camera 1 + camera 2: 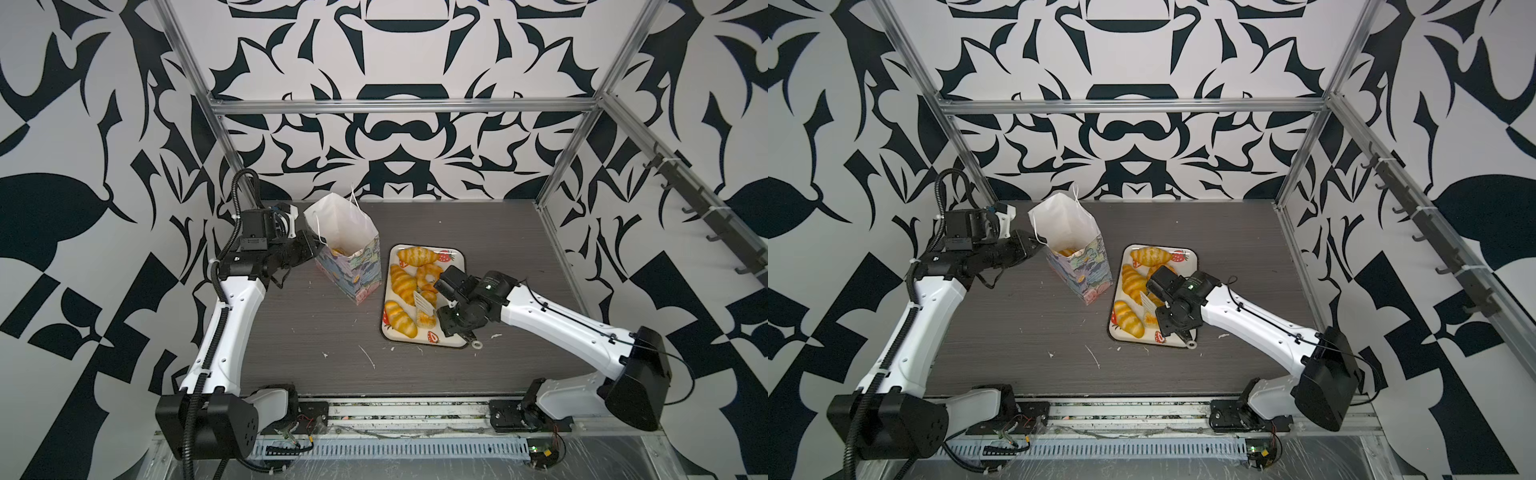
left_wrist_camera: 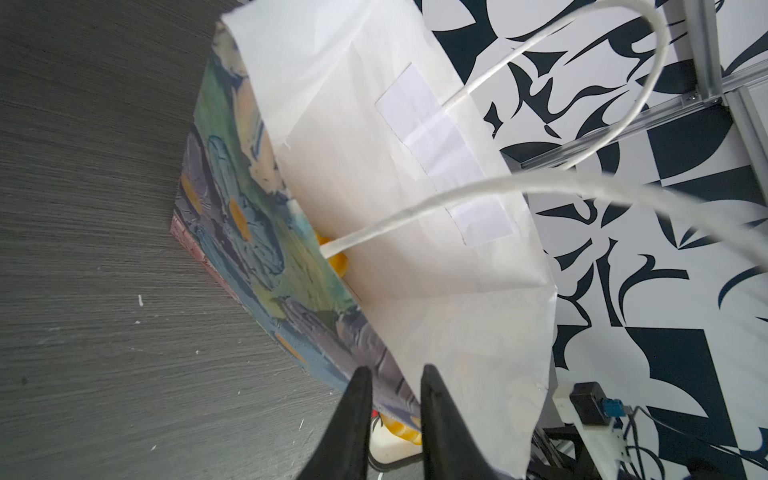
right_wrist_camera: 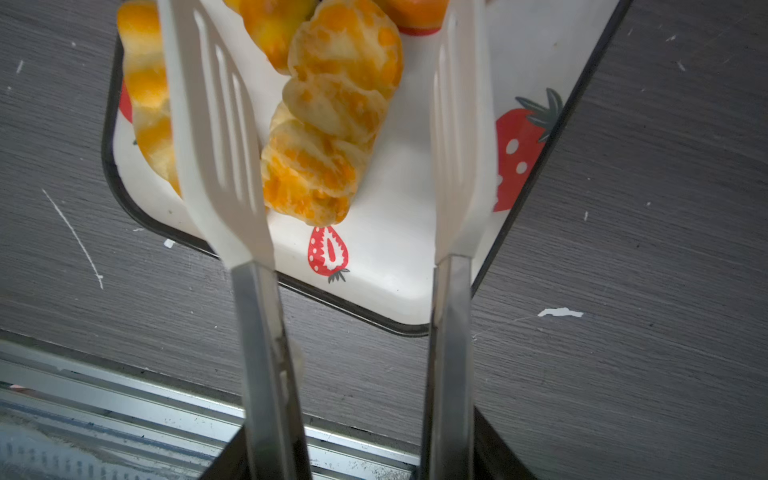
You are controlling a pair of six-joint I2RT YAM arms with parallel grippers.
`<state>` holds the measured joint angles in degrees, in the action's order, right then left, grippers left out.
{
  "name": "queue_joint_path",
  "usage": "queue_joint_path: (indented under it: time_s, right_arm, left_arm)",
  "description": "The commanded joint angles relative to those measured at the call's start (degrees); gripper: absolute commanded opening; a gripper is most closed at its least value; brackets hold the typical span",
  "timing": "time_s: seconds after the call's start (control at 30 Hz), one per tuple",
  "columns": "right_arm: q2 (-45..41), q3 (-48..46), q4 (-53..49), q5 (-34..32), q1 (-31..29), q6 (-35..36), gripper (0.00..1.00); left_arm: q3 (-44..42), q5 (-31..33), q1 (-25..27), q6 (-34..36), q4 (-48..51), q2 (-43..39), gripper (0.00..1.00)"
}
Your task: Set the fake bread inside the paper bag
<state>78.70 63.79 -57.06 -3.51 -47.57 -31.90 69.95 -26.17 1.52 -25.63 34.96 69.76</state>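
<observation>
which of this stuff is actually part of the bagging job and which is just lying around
Job: paper bag; left claw pinching its edge; fake bread; open tongs; strawberry tray under the bread.
Lying about: white scraps on the table; wall hooks.

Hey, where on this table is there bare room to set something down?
Widest bare patch: the front of the table, bordered by the paper bag, the tray and the near edge. Also free: the back right, behind the tray. Crowded: the narrow gap between bag and tray, and the tray itself, with fake bread under the tongs.
</observation>
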Motion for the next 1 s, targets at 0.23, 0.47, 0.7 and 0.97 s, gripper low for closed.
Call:
queue_joint_path:
  time_s: [0.23, 0.47, 0.7, 0.97]
  right_arm:
    - [0.73, -1.10, 3.42, 1.68, 0.20, -1.85, 0.60]
    - [1.35, -1.81, 4.44, 1.93, 0.20, -2.29, 0.61]
    - [2.27, -1.92, 5.24, 2.39, 0.20, -2.38, 0.60]
    - [3.76, -1.66, 6.17, 2.94, 0.20, -2.73, 0.60]
  left_arm:
    - [-0.08, -0.32, 0.10, 0.35, -0.03, 0.12, 0.25]
    - [-0.26, -0.33, 0.14, 0.37, -0.25, 0.24, 0.25]
    - [-0.43, -0.33, 0.15, 0.37, -0.42, 0.55, 0.25]
    - [-0.42, -0.31, 0.15, 0.31, -0.58, 0.73, 0.25]
